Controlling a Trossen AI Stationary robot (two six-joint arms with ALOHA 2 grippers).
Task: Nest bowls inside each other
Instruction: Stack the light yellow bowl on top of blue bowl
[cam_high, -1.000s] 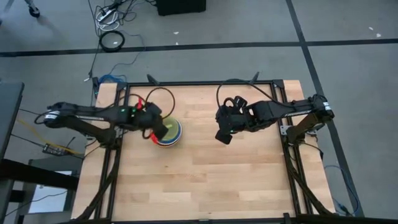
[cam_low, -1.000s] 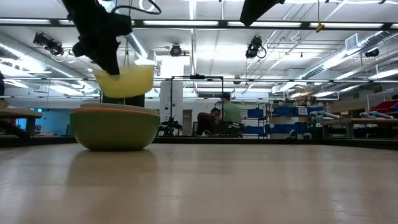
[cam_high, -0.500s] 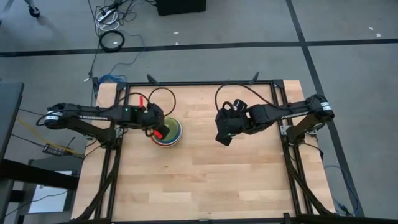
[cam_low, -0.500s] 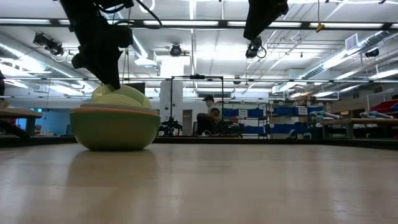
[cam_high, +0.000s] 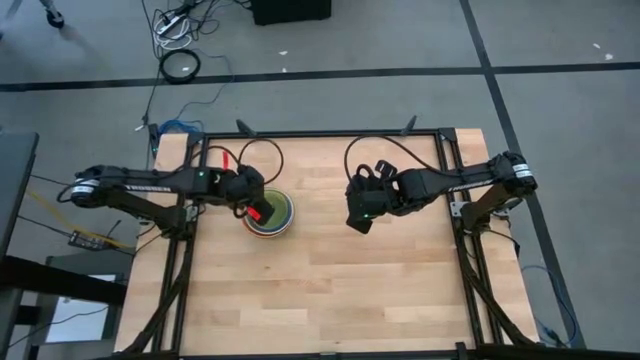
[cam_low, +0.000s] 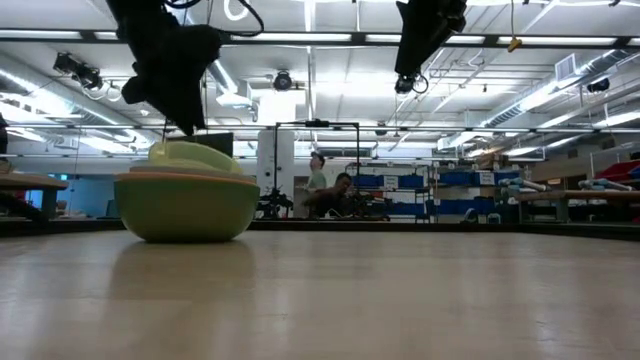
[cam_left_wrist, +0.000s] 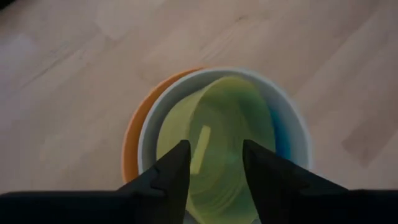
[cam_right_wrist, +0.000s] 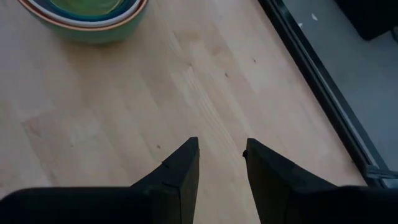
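The bowls stand nested in one stack (cam_high: 270, 215) at the table's left middle. The sage green bowl (cam_low: 185, 205) is outermost, and orange (cam_left_wrist: 132, 134), white (cam_left_wrist: 293, 118) and blue (cam_left_wrist: 281, 132) rims show inside it. The yellow bowl (cam_left_wrist: 224, 134) lies tilted on top, its side (cam_low: 195, 156) rising above the green rim. My left gripper (cam_left_wrist: 214, 158) hangs open just above the yellow bowl's near rim, slanting down, and touches nothing that I can see. My right gripper (cam_high: 358, 222) hovers open over bare wood at the table's middle.
Bare wooden table (cam_high: 330, 290) lies to the near side and to the right of the stack. The black frame rail (cam_right_wrist: 311, 74) runs along the table's edge. People sit in the room far behind the table (cam_low: 340, 190).
My left gripper has opened and let go of the yellow bowl. The bowl has dropped from above the stack into it and now lies tilted on top. My right gripper has come down a little over the table's middle, staying open.
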